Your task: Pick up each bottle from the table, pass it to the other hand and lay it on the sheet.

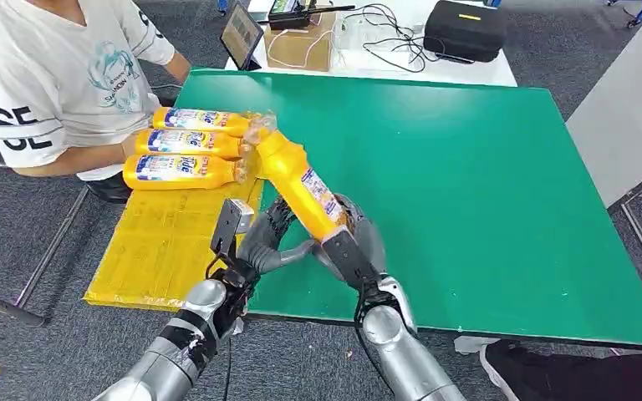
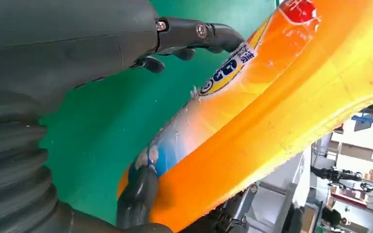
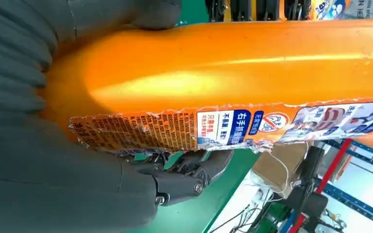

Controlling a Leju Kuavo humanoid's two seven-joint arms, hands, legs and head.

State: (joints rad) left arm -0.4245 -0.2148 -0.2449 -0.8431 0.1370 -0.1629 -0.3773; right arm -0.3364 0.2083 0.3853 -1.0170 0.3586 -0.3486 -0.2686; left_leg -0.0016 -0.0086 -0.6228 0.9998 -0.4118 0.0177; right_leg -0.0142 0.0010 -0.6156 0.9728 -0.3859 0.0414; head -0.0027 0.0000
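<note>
Head view shows the green table, then the yellow sheet at its left edge with three bottles laid across it. A fourth orange bottle hangs above the table edge, its long axis slanting from base in the right hand up toward the sheet. That hand grips the base. The left hand lies against the lower body, nearer the sheet; it seems to be closing round, though contact is hard to judge.
</note>
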